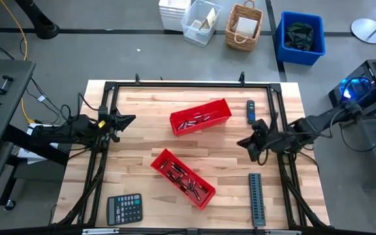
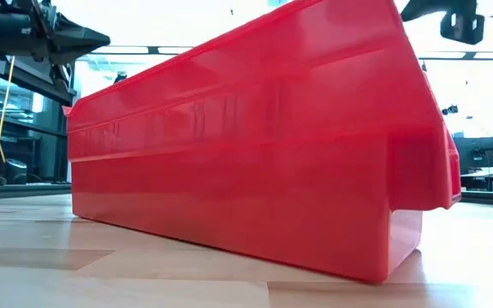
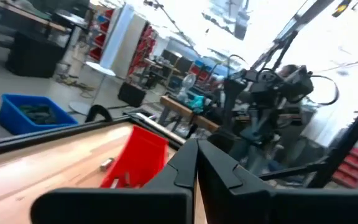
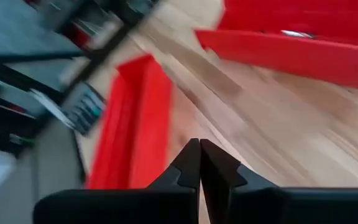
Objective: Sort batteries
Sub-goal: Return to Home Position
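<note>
Two red trays lie on the wooden table: one [image 1: 200, 117] at the far middle, one [image 1: 183, 178] nearer, set aslant. Each holds several small dark batteries [image 1: 197, 120] [image 1: 185, 179] on its floor. My left gripper [image 1: 130, 119] hangs shut above the table's left edge, pointing toward the far tray, with nothing between its fingers [image 3: 196, 163]. My right gripper [image 1: 243, 141] hangs shut above the table's right part, pointing left, also with nothing in it [image 4: 199, 163]. In the low view the near tray [image 2: 255, 145] fills the picture.
A black calculator [image 1: 124, 209] lies at the near left. A long grey ridged strip [image 1: 257, 199] lies at the near right, and a small black-and-blue device [image 1: 250, 111] at the far right. A black frame [image 1: 194, 83] rims the table. Bins and a basket [image 1: 244, 26] stand on the floor beyond.
</note>
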